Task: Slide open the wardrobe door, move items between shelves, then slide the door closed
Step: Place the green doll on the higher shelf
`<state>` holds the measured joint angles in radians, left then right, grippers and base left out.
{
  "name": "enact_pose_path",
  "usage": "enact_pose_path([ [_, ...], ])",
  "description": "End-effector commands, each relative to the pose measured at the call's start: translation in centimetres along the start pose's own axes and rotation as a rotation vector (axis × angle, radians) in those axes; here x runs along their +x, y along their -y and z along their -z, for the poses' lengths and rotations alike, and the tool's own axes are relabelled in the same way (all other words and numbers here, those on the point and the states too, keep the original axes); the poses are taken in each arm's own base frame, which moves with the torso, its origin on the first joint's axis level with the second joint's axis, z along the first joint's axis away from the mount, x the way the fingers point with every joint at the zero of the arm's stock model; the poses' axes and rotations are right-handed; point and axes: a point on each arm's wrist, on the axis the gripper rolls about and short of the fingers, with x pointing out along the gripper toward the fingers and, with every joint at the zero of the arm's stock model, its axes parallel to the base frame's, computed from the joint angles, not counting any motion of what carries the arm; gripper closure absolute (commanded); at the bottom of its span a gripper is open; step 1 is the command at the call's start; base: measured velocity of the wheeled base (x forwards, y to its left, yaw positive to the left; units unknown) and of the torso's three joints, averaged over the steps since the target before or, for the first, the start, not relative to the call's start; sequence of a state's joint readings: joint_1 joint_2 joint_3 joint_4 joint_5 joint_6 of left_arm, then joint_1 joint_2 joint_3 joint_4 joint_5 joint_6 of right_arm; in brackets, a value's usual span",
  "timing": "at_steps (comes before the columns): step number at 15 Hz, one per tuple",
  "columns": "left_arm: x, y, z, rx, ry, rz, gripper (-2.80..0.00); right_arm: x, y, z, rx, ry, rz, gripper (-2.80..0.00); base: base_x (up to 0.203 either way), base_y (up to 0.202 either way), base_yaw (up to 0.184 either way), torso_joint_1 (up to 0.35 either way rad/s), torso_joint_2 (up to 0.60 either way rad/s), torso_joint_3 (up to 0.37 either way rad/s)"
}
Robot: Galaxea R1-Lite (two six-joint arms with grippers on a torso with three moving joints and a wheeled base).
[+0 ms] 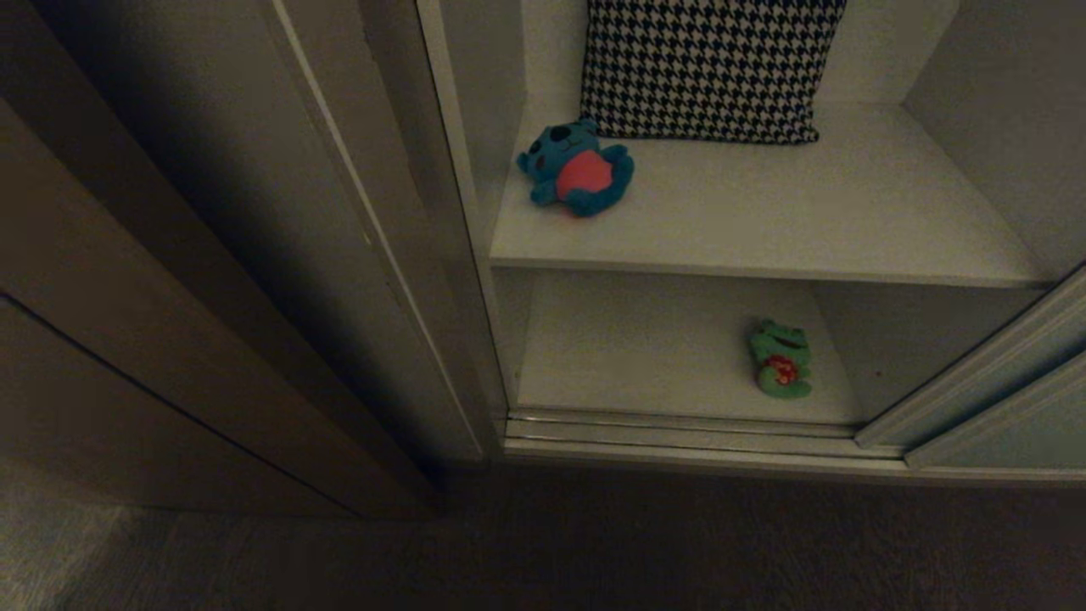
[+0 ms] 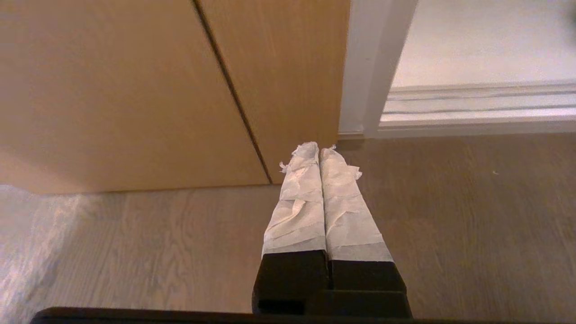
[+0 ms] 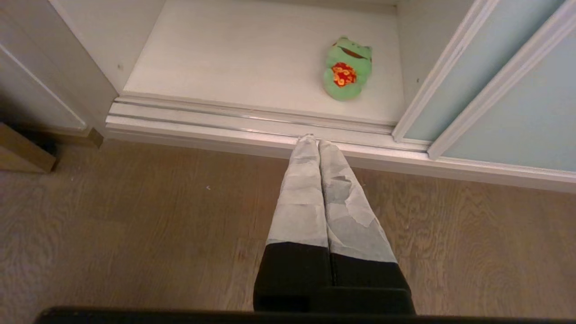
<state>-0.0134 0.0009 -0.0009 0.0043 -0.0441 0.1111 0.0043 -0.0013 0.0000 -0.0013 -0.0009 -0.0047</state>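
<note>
Tape-wrapped fingers of the right gripper and the left gripper are pressed together on nothing, both hanging over the wooden floor short of the wardrobe's bottom track. Beyond them the sliding wardrobe door stands pushed aside to the right, so opening looks done, with the green frog on the lower shelf and the blue plush on the upper shelf, touching the houndstooth pillow. Whether any toy has already swapped shelves cannot be told, so I judge the moving may remain, and closing the door certainly does.
</note>
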Motion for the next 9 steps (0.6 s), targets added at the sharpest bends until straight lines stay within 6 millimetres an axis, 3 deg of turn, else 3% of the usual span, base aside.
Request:
enact_pose_path([
  [1,0.03,0.00,0.02,-0.001,-0.004,0.001,0.00,0.01,0.00,0.04,-0.001,-0.001,-0.001,0.00,0.000,0.000,0.000,0.000,0.00,0.000],
  [9,0.02,-0.09,-0.02,-0.052,-0.002,-0.039,0.00,0.01,0.00,0.04,0.000,-0.001,-0.001,0.00,0.000,0.000,0.000,0.000,0.00,0.000],
])
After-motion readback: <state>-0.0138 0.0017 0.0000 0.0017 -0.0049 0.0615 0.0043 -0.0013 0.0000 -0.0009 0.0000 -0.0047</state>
